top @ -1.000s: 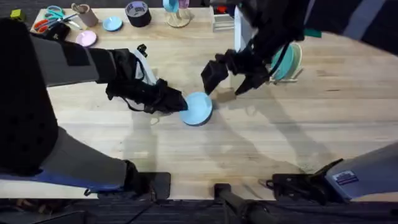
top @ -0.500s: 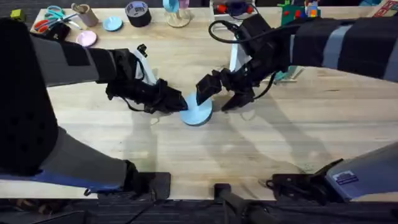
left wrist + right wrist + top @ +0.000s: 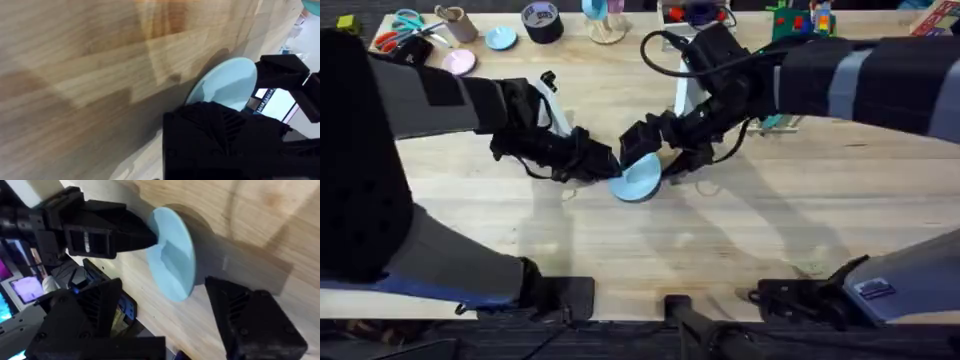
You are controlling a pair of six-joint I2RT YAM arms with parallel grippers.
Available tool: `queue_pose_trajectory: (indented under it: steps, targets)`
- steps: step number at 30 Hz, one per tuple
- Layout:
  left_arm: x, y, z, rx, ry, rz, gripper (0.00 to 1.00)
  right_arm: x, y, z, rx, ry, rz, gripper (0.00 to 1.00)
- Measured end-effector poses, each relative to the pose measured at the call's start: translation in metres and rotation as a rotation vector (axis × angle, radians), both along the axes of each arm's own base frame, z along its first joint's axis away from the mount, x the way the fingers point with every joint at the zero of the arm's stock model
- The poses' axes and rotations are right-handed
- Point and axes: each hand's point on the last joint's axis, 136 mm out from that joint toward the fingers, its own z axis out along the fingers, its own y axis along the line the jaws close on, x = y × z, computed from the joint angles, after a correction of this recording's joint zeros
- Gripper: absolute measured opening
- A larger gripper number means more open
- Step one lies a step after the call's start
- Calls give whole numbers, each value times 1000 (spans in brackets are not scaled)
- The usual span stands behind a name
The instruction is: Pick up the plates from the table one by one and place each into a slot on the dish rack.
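Observation:
A light sky blue plate (image 3: pixel 638 180) stands tilted on the table (image 3: pixel 740 230) at its middle. My left gripper (image 3: pixel 607 165) is shut on the plate's left rim. In the right wrist view its black fingers (image 3: pixel 131 232) pinch the plate (image 3: pixel 176 272). My right gripper (image 3: pixel 658 152) is open at the plate's far right rim, and its own fingers (image 3: pixel 252 317) stand wide on either side. The plate (image 3: pixel 225 82) also shows in the left wrist view, past my left gripper's finger (image 3: pixel 220 135). My right arm hides most of the dish rack.
Along the far edge lie scissors (image 3: pixel 395 30), a tape roll (image 3: pixel 541 20), a small blue disc (image 3: pixel 501 38) and a pink disc (image 3: pixel 459 62). A sliver of a teal plate (image 3: pixel 771 122) peeks out under my right arm. The table's near half is bare wood.
My right gripper has moved left and down from the rack side to the blue plate's rim. The left gripper and plate have stayed put.

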Motion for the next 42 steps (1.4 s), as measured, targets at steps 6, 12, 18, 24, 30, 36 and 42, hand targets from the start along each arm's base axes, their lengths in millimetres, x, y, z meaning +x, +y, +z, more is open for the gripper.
queue_pose_trajectory:
  steps: [6,12,18,24,30,36,42]
  targets:
    - [0,0,0,0,0,0,43,3,1,-1,-9,-5,-20,993]
    - [0,0,0,0,0,0,43,7,3,0,-2,-24,-26,994]
    - [0,0,0,0,0,0,43,10,5,0,7,-41,-28,995]
    - [0,0,0,0,0,0,43,15,8,0,16,-54,-41,992]
    - [0,0,0,0,0,0,43,14,8,-17,-8,4,-61,994]
    - [0,0,0,0,0,0,42,13,9,-17,-9,3,-60,988]
    - [0,0,0,0,0,0,42,6,14,-19,-16,9,-42,511]
